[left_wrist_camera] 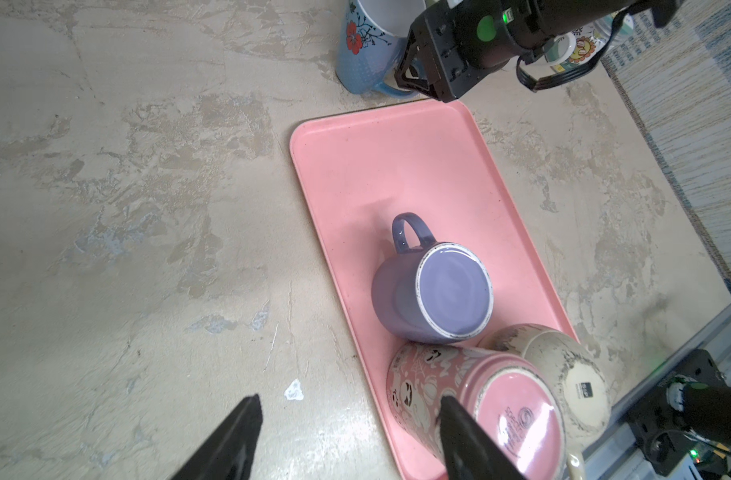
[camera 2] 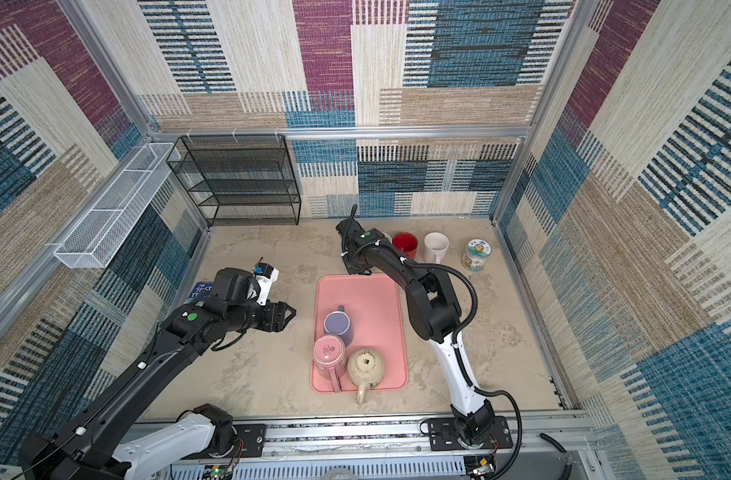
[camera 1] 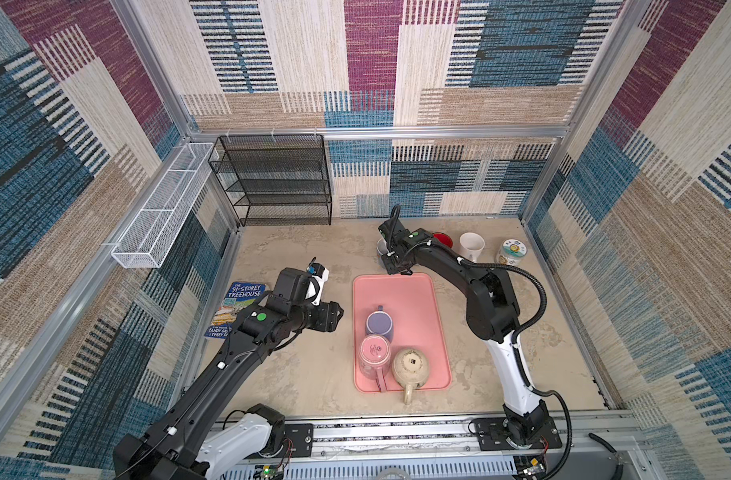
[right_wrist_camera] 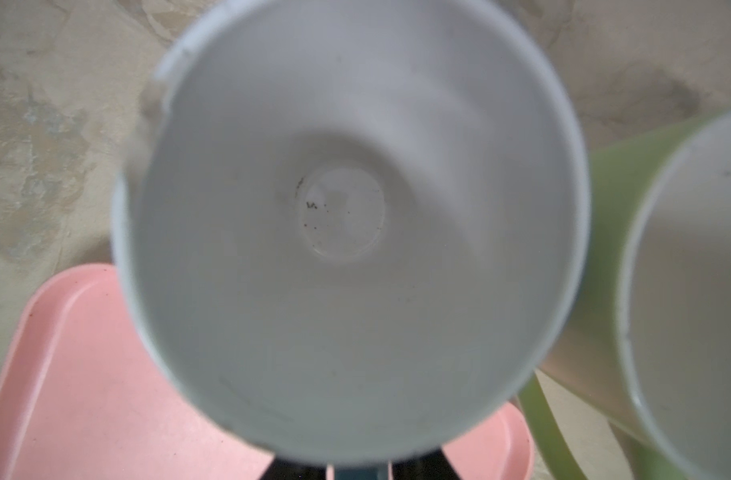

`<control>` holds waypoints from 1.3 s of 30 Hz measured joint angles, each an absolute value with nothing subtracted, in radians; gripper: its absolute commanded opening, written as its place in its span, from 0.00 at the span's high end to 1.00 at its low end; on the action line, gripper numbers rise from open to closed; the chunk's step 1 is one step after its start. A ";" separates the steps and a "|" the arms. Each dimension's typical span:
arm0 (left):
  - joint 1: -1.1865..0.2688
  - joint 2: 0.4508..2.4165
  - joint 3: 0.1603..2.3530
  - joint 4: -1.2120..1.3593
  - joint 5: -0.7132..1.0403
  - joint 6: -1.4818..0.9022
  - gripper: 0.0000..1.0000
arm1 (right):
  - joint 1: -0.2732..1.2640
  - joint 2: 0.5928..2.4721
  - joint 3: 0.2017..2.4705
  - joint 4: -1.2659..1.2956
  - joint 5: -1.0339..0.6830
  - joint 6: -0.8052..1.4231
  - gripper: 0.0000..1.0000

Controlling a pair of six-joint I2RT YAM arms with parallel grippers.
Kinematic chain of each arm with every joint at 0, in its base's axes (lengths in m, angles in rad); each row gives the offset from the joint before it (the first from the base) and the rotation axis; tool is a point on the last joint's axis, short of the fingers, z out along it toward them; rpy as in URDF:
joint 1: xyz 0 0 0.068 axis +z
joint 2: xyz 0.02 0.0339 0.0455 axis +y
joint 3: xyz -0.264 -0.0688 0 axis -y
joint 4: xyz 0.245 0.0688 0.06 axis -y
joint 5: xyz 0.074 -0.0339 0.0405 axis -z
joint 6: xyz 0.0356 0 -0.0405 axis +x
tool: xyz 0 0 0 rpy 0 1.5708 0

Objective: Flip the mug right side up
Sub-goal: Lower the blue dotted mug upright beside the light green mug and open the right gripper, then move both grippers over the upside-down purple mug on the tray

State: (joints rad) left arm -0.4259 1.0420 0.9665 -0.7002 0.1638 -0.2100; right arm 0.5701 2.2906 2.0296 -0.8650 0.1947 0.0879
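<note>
One blue mug (left_wrist_camera: 368, 45) stands mouth-up just past the far edge of the pink tray (left_wrist_camera: 397, 166), right gripper (right_wrist_camera: 357, 467) astride its handle (left_wrist_camera: 392, 89) (gripping or clear: can't tell), left gripper (left_wrist_camera: 350, 401) wide open and empty beside the tray; open fully, back straight off the handle.

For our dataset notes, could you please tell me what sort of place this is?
Probably a robot test cell, not a real room: an aluminium frame lined with patterned panels, a robot mounting rail, and a pink tray holding upside-down mugs.
</note>
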 measured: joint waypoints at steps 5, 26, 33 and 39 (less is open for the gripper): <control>-0.426 1.049 0.966 -0.700 0.165 -0.210 0.28 | 0.570 2.292 2.044 -0.863 0.194 0.087 0.59; -0.459 1.096 0.966 -0.700 0.228 -0.210 0.29 | 0.577 1.955 1.627 -0.671 0.148 0.097 0.48; -0.521 1.153 1.005 -0.724 0.211 -0.210 0.29 | 0.589 1.769 1.353 -0.536 0.086 0.131 0.46; -0.589 1.192 1.048 -0.734 0.162 -0.210 0.29 | 0.589 1.658 1.192 -0.461 0.070 0.150 0.43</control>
